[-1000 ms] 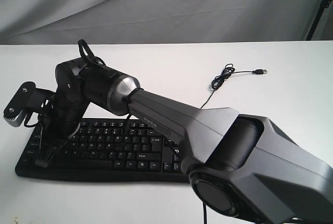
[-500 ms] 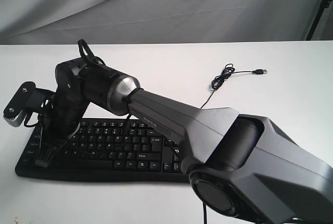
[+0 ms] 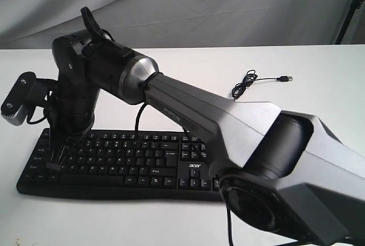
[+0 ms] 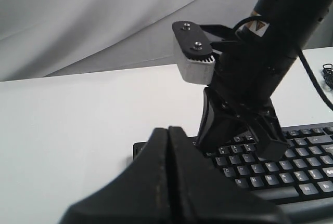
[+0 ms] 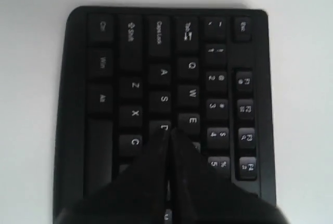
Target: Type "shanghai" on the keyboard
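Observation:
The black keyboard (image 3: 131, 163) with its white acer logo (image 3: 195, 166) lies near the table's front edge. It also fills the right wrist view (image 5: 130, 37). My right arm reaches across to its left end. There the right gripper (image 3: 55, 165) is shut and points down just above the left-hand letter keys. In the right wrist view its closed tips (image 5: 167, 131) hover around the D key (image 5: 162, 126). My left gripper (image 4: 168, 130) is shut with nothing in it and is held off the keyboard's left end (image 4: 291, 167). It does not appear in the exterior view.
The thin USB cable (image 3: 246, 84) curls on the white table (image 3: 319, 103) behind the keyboard, plug lying to the right. A grey cloth backdrop (image 3: 199, 6) hangs behind. The right arm's bulky wrist (image 4: 250, 73) and camera mount (image 3: 16, 104) stand over the keyboard's left end.
The right arm has lifted. Its wrist and shut fingertips have risen off the left-hand keys and shifted slightly back. The keyboard has not moved.

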`<state>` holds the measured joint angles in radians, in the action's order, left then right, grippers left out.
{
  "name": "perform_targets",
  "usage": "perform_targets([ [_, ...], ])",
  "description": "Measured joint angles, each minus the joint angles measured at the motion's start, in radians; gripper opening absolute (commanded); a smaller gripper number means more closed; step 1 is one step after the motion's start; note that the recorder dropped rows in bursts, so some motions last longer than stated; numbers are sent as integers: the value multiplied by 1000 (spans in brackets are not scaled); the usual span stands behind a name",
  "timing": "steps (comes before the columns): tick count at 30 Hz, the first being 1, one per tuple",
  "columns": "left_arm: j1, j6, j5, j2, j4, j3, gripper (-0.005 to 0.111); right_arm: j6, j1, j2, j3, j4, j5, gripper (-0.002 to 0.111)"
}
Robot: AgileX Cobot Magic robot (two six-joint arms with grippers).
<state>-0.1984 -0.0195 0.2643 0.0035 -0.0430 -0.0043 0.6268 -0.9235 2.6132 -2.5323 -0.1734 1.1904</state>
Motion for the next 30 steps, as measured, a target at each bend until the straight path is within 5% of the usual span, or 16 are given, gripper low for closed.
perform_targets([
  [19, 0, 0, 0, 0, 0, 0, 0, -29, 36, 0, 14, 74, 13, 0],
  [30, 0, 0, 0, 0, 0, 0, 0, -29, 36, -198, 424, 74, -225, 0],
])
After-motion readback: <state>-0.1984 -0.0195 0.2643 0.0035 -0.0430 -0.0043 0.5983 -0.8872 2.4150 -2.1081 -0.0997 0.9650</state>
